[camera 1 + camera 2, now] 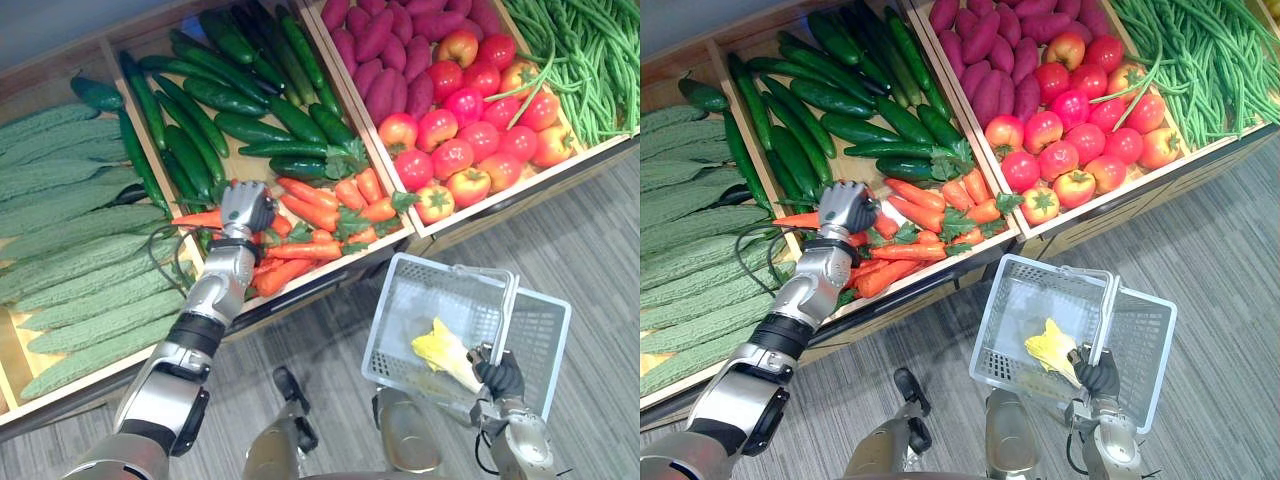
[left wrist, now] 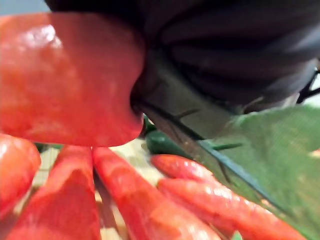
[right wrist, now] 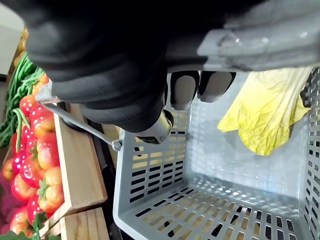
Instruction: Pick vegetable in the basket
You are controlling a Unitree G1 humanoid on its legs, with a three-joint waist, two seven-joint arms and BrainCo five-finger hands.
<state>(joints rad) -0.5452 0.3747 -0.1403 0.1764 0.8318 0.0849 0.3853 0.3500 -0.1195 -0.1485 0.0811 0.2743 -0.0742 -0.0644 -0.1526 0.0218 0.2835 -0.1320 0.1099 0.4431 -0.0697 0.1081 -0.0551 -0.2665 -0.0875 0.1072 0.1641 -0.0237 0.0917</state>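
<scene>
Clerk: Item 1 — basket (image 1: 395,300)?

Checker: Pale grey plastic with slotted walls, over the grey floor (image 1: 600,260) in front of the wooden stand (image 3: 75,170). The right hand (image 1: 500,378) has its fingers curled round the raised handle (image 1: 507,320). 1 yellow leafy vegetable (image 1: 445,350) lies inside, just beside that hand.

Clerk: Item 2 — left hand (image 1: 247,208)?

Checker: Raised just above the carrot compartment with its back uppermost, clear of the pile of carrots (image 1: 310,250). 1 carrot (image 1: 198,218) runs out from under it toward the compartment's left wall. Whether the hand grips it cannot be told. Its wrist view shows an orange carrot close against the dark cover, with more carrots lying past it.

Clerk: Remaining stock on the stand?

Checker: Bitter gourds (image 1: 70,250) in the leftmost compartment. Cucumbers (image 1: 215,100) share the carrots' compartment, at the back. Purple sweet potatoes (image 1: 385,60) and tomatoes (image 1: 460,130) fill the next compartment to the right. Green beans (image 1: 590,60) are at the far right, with 1 strand trailing across the tomatoes.
</scene>
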